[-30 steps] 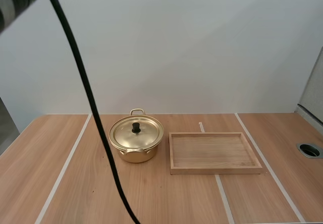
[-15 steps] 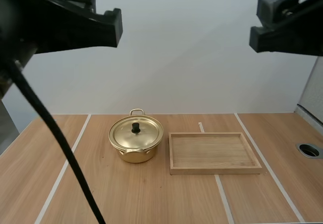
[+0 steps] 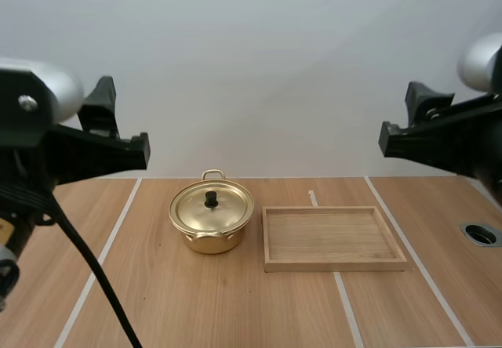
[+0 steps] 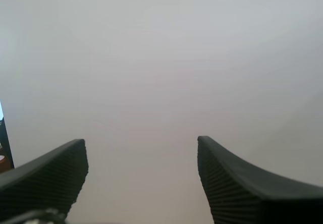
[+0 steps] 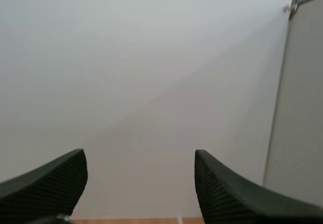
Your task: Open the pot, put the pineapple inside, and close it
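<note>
Left claw [image 4: 141, 153]: spread. Its two black fingers [image 4: 237, 183] stand well apart, and their inner faces carry fine parallel ribs that taper toward blunt, rounded tips. Right claw [image 5: 140, 163]: spread likewise. Its fingers [image 5: 45, 181] have the same matte black, ribbed, wedge-shaped form. In the high view, my left arm [image 3: 55, 148] and my right arm [image 3: 443, 138] are raised at either side, well above the tabletop [image 3: 235, 309] and well apart from the objects on it. The tabletop is a flat, light-brown wood-grain surface crossed by narrow pale strips [image 3: 98, 266]. A round recessed opening [image 3: 481, 233] is set into it near the right edge. The pot [image 3: 210, 234] stands upright near the centre of the tabletop. It is a low, round vessel of polished gold-coloured metal with a thin loop handle [image 3: 213, 173] on its far side. The lid [image 3: 213, 207] sits on the pot, closed. It is a shallow, reflective metal disc with a small black knob [image 3: 211, 199] at its centre. The wooden tray [image 3: 333, 264] lies flat just beside the pot, on its right. It is rectangular, of pale unfinished wood with lengthwise grain, and it has a low raised rim on all four sides. I see a narrow gap between pot and tray.
</note>
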Controlling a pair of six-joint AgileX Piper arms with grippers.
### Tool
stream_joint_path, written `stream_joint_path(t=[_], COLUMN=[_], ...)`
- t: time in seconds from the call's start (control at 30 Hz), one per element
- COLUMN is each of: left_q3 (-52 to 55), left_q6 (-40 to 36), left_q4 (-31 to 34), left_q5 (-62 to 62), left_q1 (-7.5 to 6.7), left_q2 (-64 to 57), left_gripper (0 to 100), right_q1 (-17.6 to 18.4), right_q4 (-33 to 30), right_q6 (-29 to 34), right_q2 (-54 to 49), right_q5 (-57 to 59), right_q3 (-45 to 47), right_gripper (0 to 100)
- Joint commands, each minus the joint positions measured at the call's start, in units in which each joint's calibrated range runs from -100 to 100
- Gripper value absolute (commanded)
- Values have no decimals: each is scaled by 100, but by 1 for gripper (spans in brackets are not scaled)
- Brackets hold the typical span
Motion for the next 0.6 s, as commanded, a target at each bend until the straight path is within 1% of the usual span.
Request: stream_joint_path(t=[0.0,0.07,0.13,0.2,0.23,0.3,0.37,0.43,0.5,0.57], left_q3=[366,626,951,1423,1631,2108,2468,2672,2778,2796], left_q6=[-325,-477,-594,-594,-594,-594,-594,-609,-620,-792], left_q4=[341,455,529,594,628,693,681,681,681,681], left_q5=[486,684,581,36,-272,-1058,-1584,-1701,-1685,-1592], left_q1=[-77,-83,-86,-86,-86,-86,-86,-86,-52,-6], left_q2=[-86,-86,-86,-86,-86,-86,-86,-86,-86,-86], left_gripper=[100,100,100,100,100,100,100,100,100,100], right_q1=[-59,-66,-66,-66,-66,-66,-57,-38,-22,14], right_q4=[413,401,401,414,414,414,453,719,1033,1203], right_q6=[-85,-291,-705,-1062,-1128,-1127,-1105,-1094,-1094,-1094], right_q2=[-29,-29,-29,-29,-29,-29,-29,-29,-29,-29], right_q5=[8,8,-150,-551,-774,-1365,-1803,-1942,-1921,-1921], right_q3=[500,937,1396,1978,2208,2706,3003,3120,3132,3132], right_gripper=[100,100,100,100,100,100,100,100,100,100])
